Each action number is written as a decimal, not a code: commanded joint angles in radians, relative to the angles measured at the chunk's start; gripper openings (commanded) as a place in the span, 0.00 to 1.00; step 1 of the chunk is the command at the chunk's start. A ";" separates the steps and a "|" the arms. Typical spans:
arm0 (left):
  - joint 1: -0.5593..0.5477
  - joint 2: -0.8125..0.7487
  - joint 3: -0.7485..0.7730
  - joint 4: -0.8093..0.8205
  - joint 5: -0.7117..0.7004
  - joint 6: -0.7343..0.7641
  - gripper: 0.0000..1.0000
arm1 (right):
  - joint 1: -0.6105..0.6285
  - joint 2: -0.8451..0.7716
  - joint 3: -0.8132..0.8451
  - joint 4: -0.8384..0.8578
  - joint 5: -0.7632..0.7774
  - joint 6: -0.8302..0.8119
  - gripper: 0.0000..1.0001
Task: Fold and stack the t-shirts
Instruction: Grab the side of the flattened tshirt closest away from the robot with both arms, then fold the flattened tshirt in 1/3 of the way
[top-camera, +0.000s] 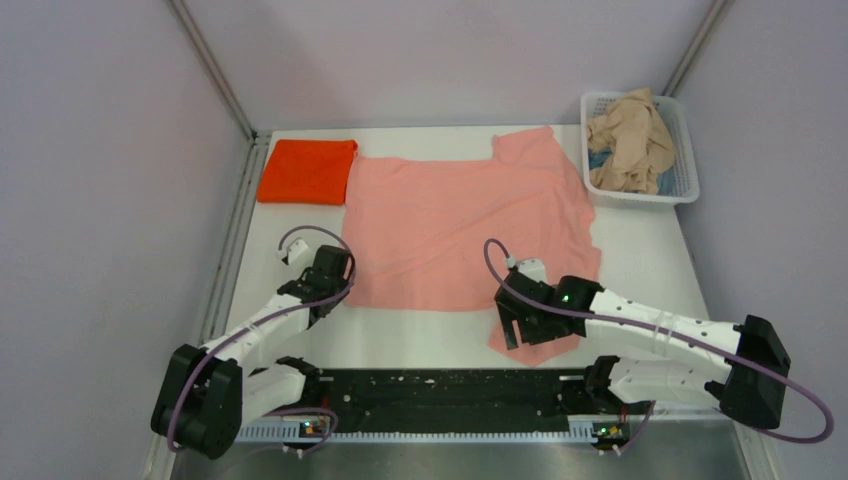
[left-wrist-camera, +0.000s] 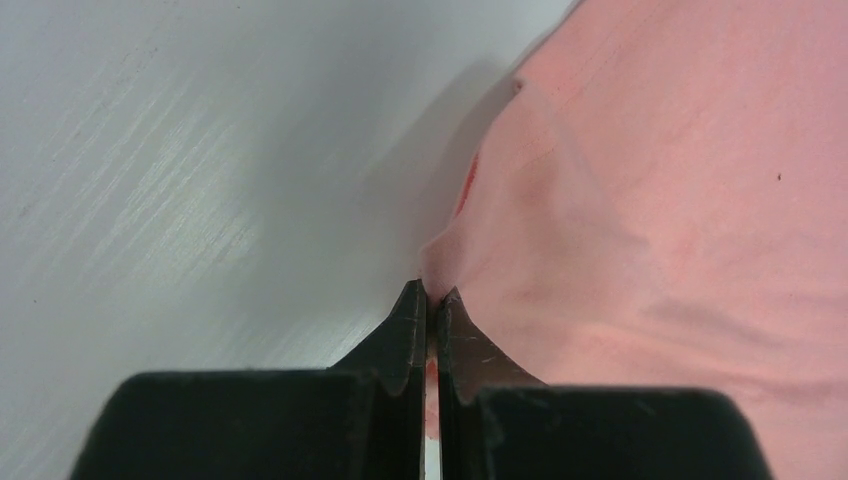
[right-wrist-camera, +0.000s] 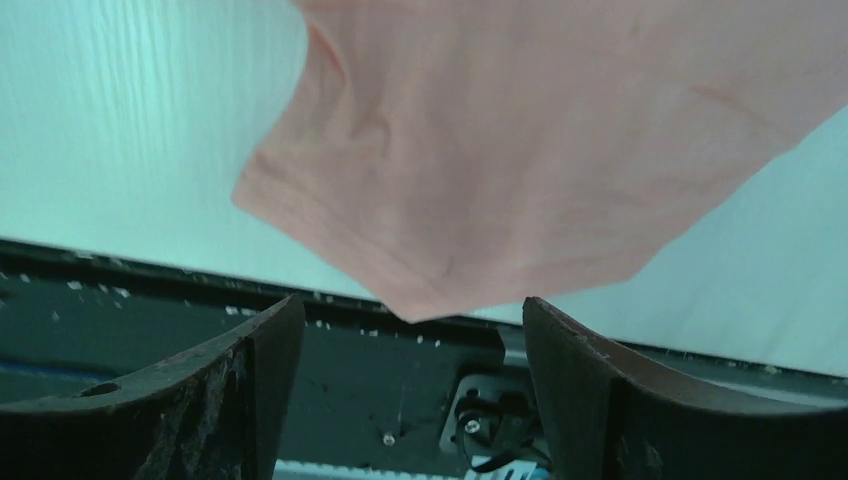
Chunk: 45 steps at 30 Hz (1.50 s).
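A white table (top-camera: 640, 260) carries a salmon-pink t-shirt (top-camera: 470, 225) spread flat across its middle, front mostly smooth with light creases, one sleeve toward the far edge near the basket and the other sleeve reaching toward the near edge; a white lattice basket (top-camera: 690, 172) at the far right corner holds a crumpled beige-tan t-shirt (top-camera: 628, 140), heaped above the rim; a bright orange-red t-shirt (top-camera: 307, 171) lies folded into a neat rectangle at the far left, just beside the pink one; a black rail (top-camera: 440, 392) runs along the near edge between the two arm bases; at the pink tee's near left corner the left gripper (left-wrist-camera: 430, 295) has its jaws pressed together, pinching the cloth's edge, which rises in a small peaked ridge off the table where the fingers bite; at the near sleeve the right gripper (right-wrist-camera: 410, 305) has its jaws spread wide, the sleeve's hemmed corner lying in the gap between the two dark fingers (right-wrist-camera: 250, 370), with neither finger seen to touch it, and the black rail showing beneath
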 joint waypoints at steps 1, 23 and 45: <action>0.005 -0.011 0.001 0.028 -0.002 0.009 0.00 | 0.089 0.018 -0.088 -0.104 -0.090 0.123 0.77; 0.006 -0.093 -0.022 -0.085 -0.017 -0.023 0.00 | 0.073 0.054 -0.235 0.118 -0.095 0.199 0.00; 0.006 -0.292 -0.043 -0.159 0.115 -0.020 0.00 | 0.026 -0.122 0.000 -0.076 0.195 0.208 0.00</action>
